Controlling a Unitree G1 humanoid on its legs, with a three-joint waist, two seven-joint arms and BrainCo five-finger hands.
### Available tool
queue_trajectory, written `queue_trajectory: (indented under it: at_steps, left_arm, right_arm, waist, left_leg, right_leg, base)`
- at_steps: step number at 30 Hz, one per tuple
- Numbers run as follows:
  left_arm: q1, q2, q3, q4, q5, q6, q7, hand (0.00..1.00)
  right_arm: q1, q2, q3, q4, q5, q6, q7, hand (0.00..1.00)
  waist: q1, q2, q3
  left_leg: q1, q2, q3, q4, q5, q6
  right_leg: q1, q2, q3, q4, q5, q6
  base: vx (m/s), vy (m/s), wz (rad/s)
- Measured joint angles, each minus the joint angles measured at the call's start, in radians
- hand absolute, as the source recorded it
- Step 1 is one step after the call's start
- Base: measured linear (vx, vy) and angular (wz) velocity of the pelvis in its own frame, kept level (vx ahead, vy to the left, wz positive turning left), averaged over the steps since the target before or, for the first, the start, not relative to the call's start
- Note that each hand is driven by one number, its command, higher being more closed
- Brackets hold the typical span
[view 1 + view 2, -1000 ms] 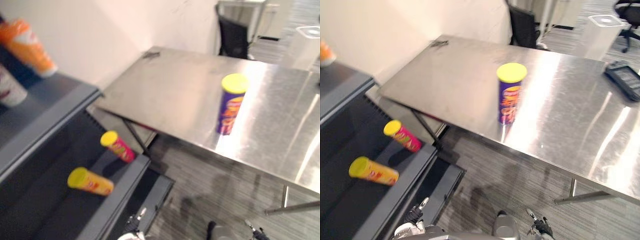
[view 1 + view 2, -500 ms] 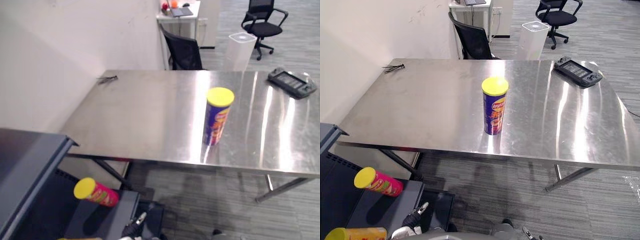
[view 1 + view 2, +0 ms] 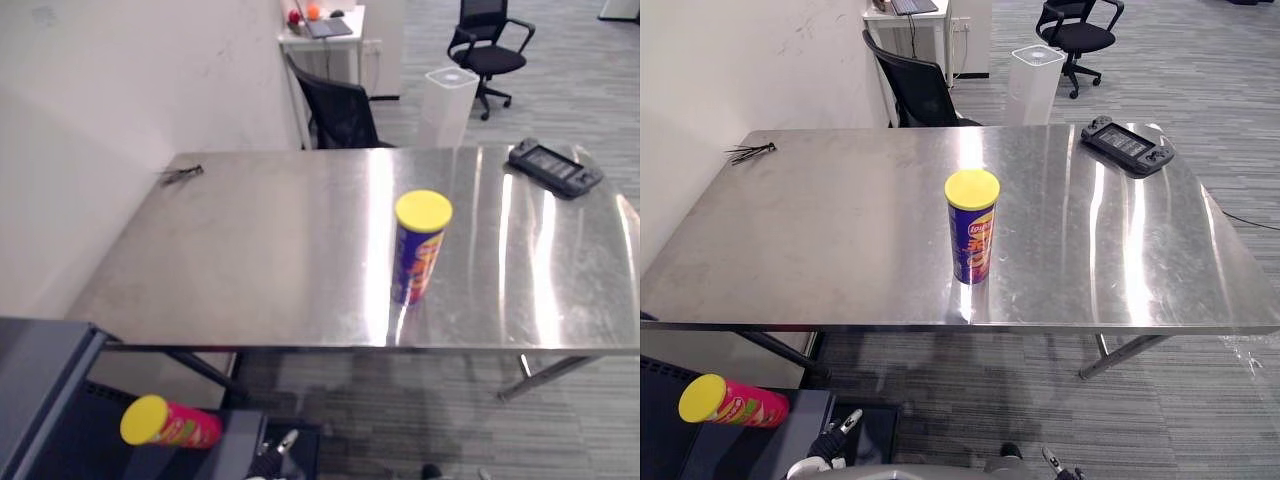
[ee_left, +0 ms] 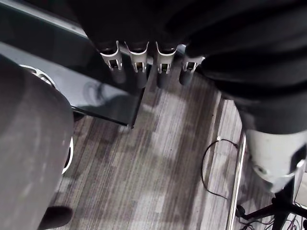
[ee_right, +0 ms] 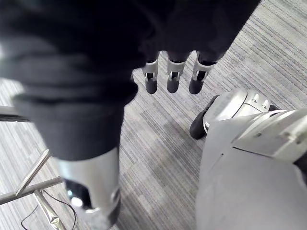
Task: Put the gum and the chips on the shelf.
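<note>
So far, a pink can [image 3: 735, 403] stands on the shelf [image 3: 45, 370] below the worktop's [image 3: 840, 240] near-left corner, the purple chips can [image 3: 972, 235] stands upright mid-worktop, not yet fetched, and left hand [image 4: 139, 67] and right hand [image 5: 172, 72] hang below the worktop, fingers relaxed, empty.

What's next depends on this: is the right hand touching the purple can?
Apart: right wrist view shows the right hand over floor; purple can on table.

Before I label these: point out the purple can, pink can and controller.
purple can [image 3: 972, 250], right eye view, printed side
pink can [image 3: 750, 408], right eye view, side wall
controller [image 3: 1127, 147], right eye view, middle
</note>
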Motion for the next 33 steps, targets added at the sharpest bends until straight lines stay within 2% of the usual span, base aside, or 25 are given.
queue_trajectory:
  at_steps: [7, 10, 12, 14, 16, 18, 21, 23, 25, 26, 27, 30, 32, 33]
  left_arm:
    - [-0.002, 0.006, 0.000, 0.018, -0.001, 0.000, 0.000, 0.00]
    - [-0.001, 0.006, 0.001, 0.019, -0.001, 0.001, 0.000, 0.00]
    - [0.001, 0.006, 0.005, 0.019, -0.002, 0.002, 0.000, 0.00]
    - [0.002, 0.006, 0.016, 0.019, -0.002, 0.003, -0.001, 0.00]
    - [0.003, 0.007, 0.036, 0.019, -0.002, 0.005, 0.000, 0.00]
    - [0.002, 0.007, 0.063, 0.019, -0.003, 0.014, 0.000, 0.00]
    - [0.003, 0.007, 0.082, 0.019, -0.003, 0.015, 0.000, 0.00]
    - [0.011, 0.007, 0.092, 0.019, -0.003, 0.015, 0.000, 0.00]
    - [0.011, 0.007, 0.096, 0.019, -0.003, 0.016, 0.000, 0.00]
    - [0.011, 0.007, 0.102, 0.019, -0.003, 0.016, 0.000, 0.00]
    - [0.013, 0.007, 0.106, 0.019, -0.003, 0.016, 0.000, 0.00]
    - [0.017, 0.006, 0.111, 0.017, -0.003, 0.021, 0.001, 0.00]
    - [0.026, -0.011, 0.122, -0.002, -0.001, 0.022, 0.001, 0.00]
    - [0.029, -0.014, 0.121, -0.009, -0.001, 0.022, 0.000, 0.00]
  right_arm:
    - [0.003, 0.000, 0.009, 0.001, 0.006, 0.000, -0.001, 0.00]
    - [0.003, -0.001, -0.049, 0.000, 0.046, 0.000, -0.006, 0.00]
    - [0.000, -0.004, -0.195, -0.001, 0.125, -0.001, -0.029, 0.00]
    - [-0.005, -0.012, -0.298, -0.001, 0.156, -0.001, -0.037, 0.00]
    - [-0.020, -0.048, -0.503, -0.005, 0.232, -0.001, -0.058, 0.00]
    - [-0.038, -0.127, -0.709, 0.000, 0.288, -0.005, -0.090, 0.00]
    - [-0.070, -0.243, -0.902, -0.006, 0.312, -0.022, -0.127, 0.00]
    - [-0.105, -0.303, -0.962, -0.027, 0.328, -0.038, -0.159, 0.00]
    - [-0.125, -0.342, -0.971, -0.085, 0.328, -0.046, -0.190, 0.00]
    - [-0.143, -0.353, -0.962, -0.155, 0.327, -0.058, -0.213, 0.00]
    - [-0.153, -0.355, -0.951, -0.199, 0.327, -0.062, -0.227, 0.00]
    - [-0.168, -0.344, -0.816, -0.526, 0.294, -0.081, -0.310, 0.00]
    - [-0.182, -0.349, -0.729, -0.765, 0.154, -0.114, -0.366, 0.00]
    - [-0.189, -0.352, -0.718, -0.795, 0.125, -0.125, -0.379, 0.00]
  waist:
    - [0.002, -0.011, -0.011]
    - [0.002, -0.010, -0.018]
    - [0.002, -0.012, -0.026]
    - [0.002, -0.016, -0.029]
    - [0.000, -0.015, -0.031]
    - [-0.006, -0.014, -0.034]
    - [-0.019, -0.011, -0.037]
    - [-0.035, -0.011, -0.039]
    - [-0.039, -0.012, -0.052]
    - [-0.055, -0.012, -0.055]
    - [-0.057, -0.012, -0.057]
    - [-0.059, -0.009, -0.068]
    - [-0.057, -0.011, -0.070]
    - [-0.057, -0.013, -0.072]
  left_leg:
    - [0.019, 0.000, 0.004, -0.063, 0.047, -0.015]
    - [0.022, 0.000, -0.004, -0.079, 0.056, -0.018]
    - [0.023, -0.001, -0.006, -0.085, 0.058, -0.019]
    - [0.023, -0.001, -0.005, -0.085, 0.057, -0.020]
    - [0.022, -0.001, -0.004, -0.086, 0.055, -0.021]
    - [0.014, -0.002, -0.002, -0.087, 0.053, -0.021]
    - [0.009, -0.003, 0.004, -0.093, 0.054, -0.021]
    - [0.009, -0.003, 0.007, -0.098, 0.054, -0.021]
    - [0.003, -0.003, 0.015, -0.102, 0.054, -0.020]
    - [0.001, -0.003, 0.014, -0.102, 0.054, -0.020]
    - [0.002, -0.003, 0.014, -0.103, 0.054, -0.020]
    - [0.004, 0.002, 0.030, -0.106, 0.054, -0.021]
    - [0.009, 0.002, 0.044, -0.113, 0.055, -0.021]
    - [0.006, 0.002, 0.043, -0.116, 0.056, -0.021]
  right_leg:
    - [0.000, 0.007, -0.030, -0.025, 0.003, 0.008]
    - [0.000, 0.009, -0.037, -0.025, 0.003, 0.008]
    - [0.000, 0.009, -0.040, -0.026, 0.003, 0.008]
    - [0.000, 0.009, -0.039, -0.028, 0.003, 0.008]
    - [0.000, 0.008, -0.039, -0.031, 0.003, 0.007]
    - [-0.009, 0.009, -0.037, -0.031, 0.003, 0.008]
    - [-0.017, 0.010, -0.029, -0.028, 0.004, 0.008]
    - [-0.021, 0.012, -0.025, -0.024, 0.004, 0.008]
    - [-0.034, 0.013, -0.016, -0.020, 0.004, 0.009]
    - [-0.035, 0.014, -0.015, -0.019, 0.005, 0.009]
    - [-0.035, 0.014, -0.014, -0.018, 0.005, 0.009]
    - [-0.055, 0.022, 0.001, 0.001, 0.005, 0.009]
    - [-0.065, 0.025, 0.015, 0.007, 0.005, 0.011]
    - [-0.067, 0.025, 0.015, 0.007, 0.005, 0.011]
  base:
    - [-0.06, -0.073, -0.03]
    - [-0.04, -0.053, 0.06]
    - [-0.02, -0.021, 0.02]
    - [0.00, 0.000, 0.00]
    - [0.00, -0.016, -0.01]
    - [0.01, -0.033, 0.00]
    - [0.01, -0.028, -0.04]
    - [0.01, -0.027, -0.04]
    - [0.00, -0.035, -0.07]
    - [0.00, -0.042, -0.03]
    - [-0.01, -0.046, -0.03]
    - [-0.02, -0.044, -0.17]
    - [-0.04, -0.050, -0.20]
    - [-0.06, -0.057, -0.02]
